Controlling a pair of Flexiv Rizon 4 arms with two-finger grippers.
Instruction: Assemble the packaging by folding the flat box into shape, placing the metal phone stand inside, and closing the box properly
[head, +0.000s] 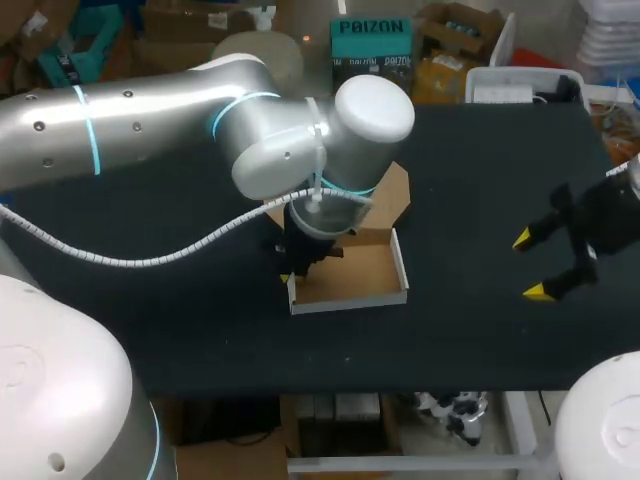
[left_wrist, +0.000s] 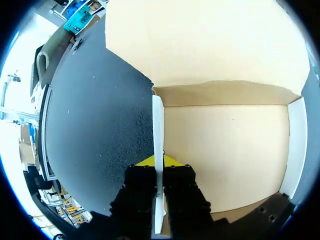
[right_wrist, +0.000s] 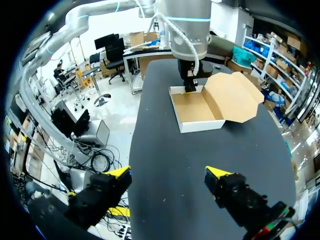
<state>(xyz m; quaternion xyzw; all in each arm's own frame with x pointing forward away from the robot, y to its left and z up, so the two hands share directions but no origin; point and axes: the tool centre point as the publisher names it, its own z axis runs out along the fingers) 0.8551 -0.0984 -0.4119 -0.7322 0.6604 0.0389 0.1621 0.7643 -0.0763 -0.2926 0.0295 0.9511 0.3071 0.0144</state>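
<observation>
Two grippers are over one black worktop (head: 480, 150). I see the box (head: 355, 275) standing open near the worktop's middle, somewhat closer to the near edge than to the far one. It is a shallow tray, white on the outside and brown cardboard within. Its lid flap (head: 395, 190) joins the wall on the far side and leans back toward the far edge.

The left wrist view looks straight down into the box (left_wrist: 225, 155). Its floor shows as bare brown cardboard, bounded by the side walls, with the lid flap (left_wrist: 200, 40) beyond.

My left gripper (head: 298, 268) comes down from above onto the box's left wall (left_wrist: 158, 125). Its fingers are narrow, one inside the tray and one outside, and they pinch that wall between them (left_wrist: 159, 172).

In the right wrist view the left gripper (right_wrist: 190, 86) sits at the end of the box (right_wrist: 195, 107) farthest from my right gripper (right_wrist: 167, 174), with the lid flap (right_wrist: 235, 97) spread to one side.

My right gripper (head: 530, 266) hovers near the worktop's right edge, well apart from the box. Its fingers are spread wide and hold nothing.
</observation>
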